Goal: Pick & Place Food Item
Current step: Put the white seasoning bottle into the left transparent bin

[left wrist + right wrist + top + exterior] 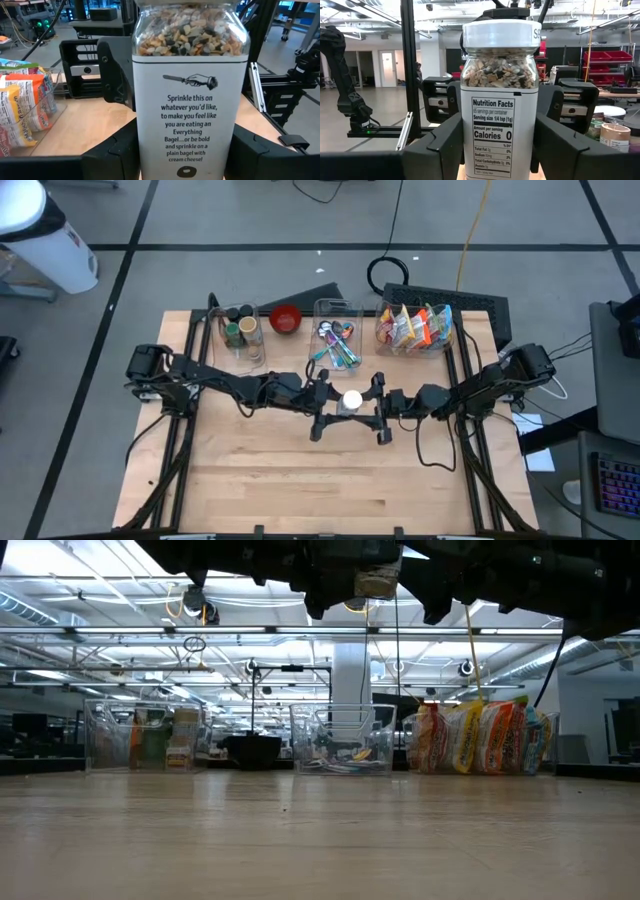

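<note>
A clear seasoning jar with a white lid (351,399), a white label and mixed seeds inside is up in the air over the middle of the table. It also shows at the top of the low view (375,580). My left gripper (322,406) comes at it from the table's left, my right gripper (384,410) from the right. Both are shut on the jar (190,100), which fills both wrist views (500,115). Each wrist view shows the other gripper just behind the jar. My left gripper pinches the jar's labelled body (145,150) between its two fingers (117,155). The fingers come level from the table's left. The jar stands upright, lifted clear of the table. My right gripper pinches the jar's body below the seed line (467,140) between its two fingers (445,145). The fingers come level from the table's right. The jar stands upright with its lid (501,32) on top, clear of the table.
Along the far edge stand a clear bin with jars and cans (242,332), a red bowl (286,318), a clear bin with utensils (337,342) and a clear bin with snack packets (413,328). The near half of the wooden table (320,490) is bare.
</note>
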Controlling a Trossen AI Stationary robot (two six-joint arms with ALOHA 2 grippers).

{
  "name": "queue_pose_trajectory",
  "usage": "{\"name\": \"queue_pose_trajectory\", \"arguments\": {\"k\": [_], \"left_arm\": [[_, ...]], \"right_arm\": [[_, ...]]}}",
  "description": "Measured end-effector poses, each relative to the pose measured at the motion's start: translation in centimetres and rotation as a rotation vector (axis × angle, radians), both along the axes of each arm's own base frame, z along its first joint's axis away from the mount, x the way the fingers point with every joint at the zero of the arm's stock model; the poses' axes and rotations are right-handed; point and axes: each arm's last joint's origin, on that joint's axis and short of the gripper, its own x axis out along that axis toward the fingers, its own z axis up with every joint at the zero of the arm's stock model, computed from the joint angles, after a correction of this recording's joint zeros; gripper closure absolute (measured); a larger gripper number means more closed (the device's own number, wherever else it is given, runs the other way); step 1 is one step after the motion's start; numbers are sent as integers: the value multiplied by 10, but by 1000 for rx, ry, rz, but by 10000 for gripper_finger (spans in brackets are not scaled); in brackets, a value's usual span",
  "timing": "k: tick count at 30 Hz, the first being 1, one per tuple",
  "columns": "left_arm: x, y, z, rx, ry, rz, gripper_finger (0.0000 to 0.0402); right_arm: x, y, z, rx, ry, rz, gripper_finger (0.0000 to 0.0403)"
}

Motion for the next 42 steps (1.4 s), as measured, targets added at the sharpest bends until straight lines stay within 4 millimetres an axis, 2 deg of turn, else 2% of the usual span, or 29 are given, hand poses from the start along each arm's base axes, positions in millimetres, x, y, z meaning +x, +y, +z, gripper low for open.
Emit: {"name": "queue_pose_trajectory", "arguments": {"k": [2, 8, 13, 20, 30, 33, 35, 36, 37, 42], "left_arm": [[0, 0, 0, 0, -2, -1, 180], [1, 0, 0, -9, -5, -5, 75], [0, -1, 0, -10, 1, -24, 40], [-4, 1, 3, 47, 43, -33, 46], [9, 8, 48, 83, 243, -13, 59], [10, 8, 59, 108, 267, -19, 58], [12, 10, 73, 126, 219, -6, 60], [11, 11, 78, 128, 220, 8, 62], [10, 12, 80, 121, 235, 18, 63], [10, 15, 77, 102, 268, 25, 63]], "right_arm": [[0, 0, 0, -1, 1, 0, 209], [1, 0, -1, -11, 12, -10, 210], [1, 0, -2, -13, 24, -9, 210], [1, 0, -5, -11, 51, -4, 210], [1, 0, -5, 17, 62, -2, 210], [2, 0, -5, 14, 65, 4, 210], [2, 1, -8, 18, 89, 14, 210], [3, 1, -14, 15, 133, 13, 210], [3, 1, -18, 0, 169, 13, 210], [3, 0, -15, 5, 147, 7, 210]]}}
